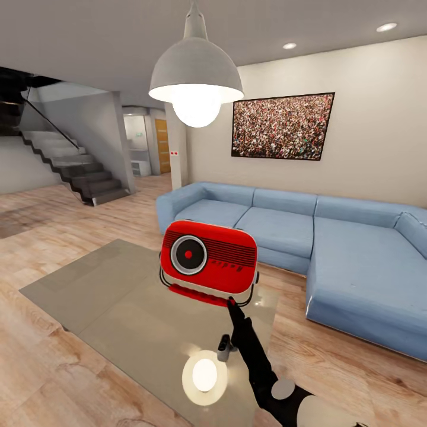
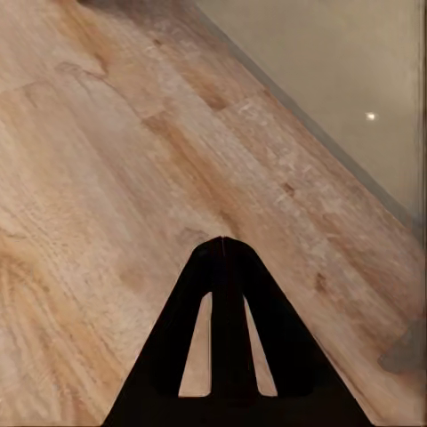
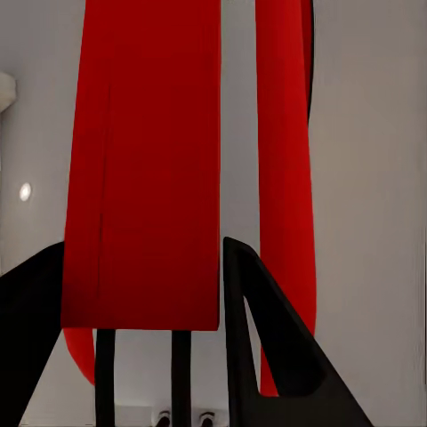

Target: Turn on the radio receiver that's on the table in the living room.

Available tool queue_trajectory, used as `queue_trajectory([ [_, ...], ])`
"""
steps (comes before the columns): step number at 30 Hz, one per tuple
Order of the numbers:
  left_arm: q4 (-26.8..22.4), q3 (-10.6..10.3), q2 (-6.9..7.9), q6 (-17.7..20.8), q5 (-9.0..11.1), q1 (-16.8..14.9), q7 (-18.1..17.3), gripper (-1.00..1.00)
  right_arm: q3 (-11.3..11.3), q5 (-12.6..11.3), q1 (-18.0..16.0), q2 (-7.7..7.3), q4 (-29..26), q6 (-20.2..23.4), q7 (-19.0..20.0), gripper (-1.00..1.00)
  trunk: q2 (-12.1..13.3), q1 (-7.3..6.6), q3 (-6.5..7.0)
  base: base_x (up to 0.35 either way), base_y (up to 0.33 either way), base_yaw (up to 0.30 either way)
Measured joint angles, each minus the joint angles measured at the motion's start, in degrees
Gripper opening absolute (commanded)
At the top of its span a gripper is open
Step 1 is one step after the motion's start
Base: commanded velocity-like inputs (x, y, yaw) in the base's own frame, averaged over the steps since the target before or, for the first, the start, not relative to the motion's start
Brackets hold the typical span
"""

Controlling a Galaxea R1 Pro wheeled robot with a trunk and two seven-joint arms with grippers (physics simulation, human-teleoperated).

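The red radio receiver (image 1: pixel 209 260) is held above the glossy grey-brown table (image 1: pixel 101 296), its round dial facing me. My right gripper (image 1: pixel 232 305) reaches up from below on a black arm, and its fingers hold the radio's handle. In the right wrist view the right gripper (image 3: pixel 144 245) is open, with the radio's red handle (image 3: pixel 147 160) filling the gap between the two black fingers. My left gripper (image 2: pixel 222 242) is shut with nothing in it. It hangs over the light wood floor (image 2: pixel 98 178) beside the table's edge (image 2: pixel 356 89).
A blue L-shaped sofa (image 1: pixel 332 237) runs behind and to the right of the table. A white dome pendant lamp (image 1: pixel 196 83) hangs above, and its glare reflects on the tabletop (image 1: pixel 204 373). A crowd picture (image 1: pixel 282 126) hangs on the wall. Stairs (image 1: pixel 77 169) rise at the far left.
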Motion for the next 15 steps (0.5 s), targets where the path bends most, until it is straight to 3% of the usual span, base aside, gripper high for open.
queue_trajectory([
  [3,-0.97,0.61,-0.24,0.97,0.52,0.0,0.97,-1.0,-0.8,-0.04,-0.12,-0.04,0.0,0.43,0.0,-1.0,0.0,0.0,0.0,0.0,0.0,0.0],
  [4,-7.96,0.79,-0.32,6.3,0.64,0.01,2.98,-1.0,-3.1,0.22,-0.13,-0.04,-0.03,0.64,0.0,-1.0,0.0,0.0,-0.01,0.0,0.0,0.0],
  [5,-15.58,-0.01,-0.33,8.83,0.23,-0.02,3.47,-1.0,-6.77,-0.03,-0.16,-0.07,0.0,1.1,0.0,-1.0,0.0,0.0,0.01,0.0,0.0,0.0],
  [6,-16.67,-0.58,-0.31,9.77,0.13,0.01,3.57,-1.0,-8.82,-0.43,-0.19,-0.09,0.03,1.27,0.06,-1.0,0.0,0.0,0.01,0.0,0.0,0.0],
  [9,-25.89,-6.84,0.04,19.42,-1.04,-0.01,3.94,-1.0,-8.21,0.1,-0.16,-0.12,-0.01,1.42,0.0,-1.0,0.0,0.0,0.0,0.0,0.0,0.0],
  [10,-31.17,-8.35,0.01,24.9,-1.25,-0.01,3.98,-1.0,-9.04,0.01,-0.17,-0.15,0.0,1.52,0.0,-1.0,0.0,0.0,0.01,0.0,0.0,0.0],
  [13,-41.45,-9.92,-0.26,34.4,-1.41,-0.25,3.94,-1.0,-9.28,0.03,-0.17,-0.29,0.0,1.59,0.0,-1.0,0.0,0.0,0.0,0.0,0.0,0.0],
  [15,-43.44,-11.35,-0.79,37.19,-1.38,-1.48,3.52,-1.0,-9.3,0.04,-0.17,-0.32,0.0,1.6,0.0,-1.0,0.0,0.0,0.0,0.0,0.0,0.0],
])
